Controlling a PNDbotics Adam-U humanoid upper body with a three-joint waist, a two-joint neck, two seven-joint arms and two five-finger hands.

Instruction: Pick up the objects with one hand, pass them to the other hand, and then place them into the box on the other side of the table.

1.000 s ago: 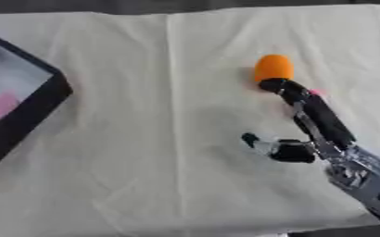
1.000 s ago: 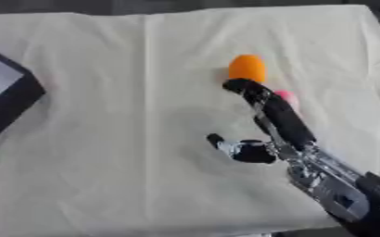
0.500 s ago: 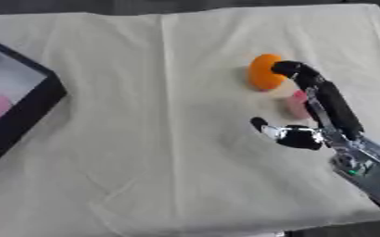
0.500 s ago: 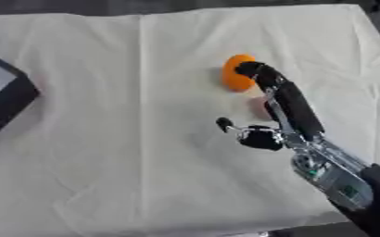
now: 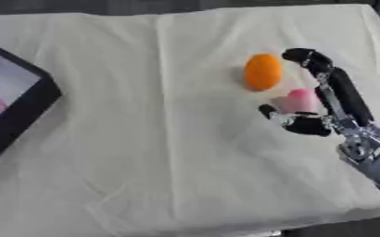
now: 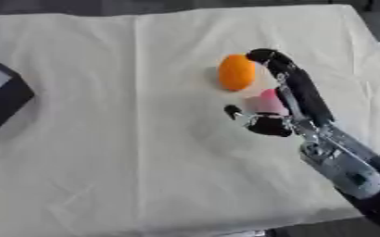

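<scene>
Reaching in from the table's right edge, the right hand [image 5: 327, 109] hangs spread wide over two small things, fingers stretched toward the far edge with their tips curling down past the orange [image 5: 263, 71], and the thumb [image 5: 268, 111] stuck out to the left lower down. It holds nothing yet, as far as I can see; that spread looks like the set-up for closing on something between fingers and thumb. Going from the left: the box [image 5: 15, 113], black-rimmed and with something pink showing inside, sits at the left edge, partly cut off from view and well apart from everything else, which is why a handover makes sense, since the right arm would have a long way to go across the cloth [image 5: 144, 152]. No left hand shows anywhere. Right of the middle, toward the far edge, lies the orange, an oval piece resting on the cloth just left of the fingertips. Beside it, nearer the palm, is a pink object [image 5: 300, 99], sitting between the fingers and the thumb, so I judge that the pink one is the likelier target. Whether any finger touches either piece I cannot tell.
</scene>
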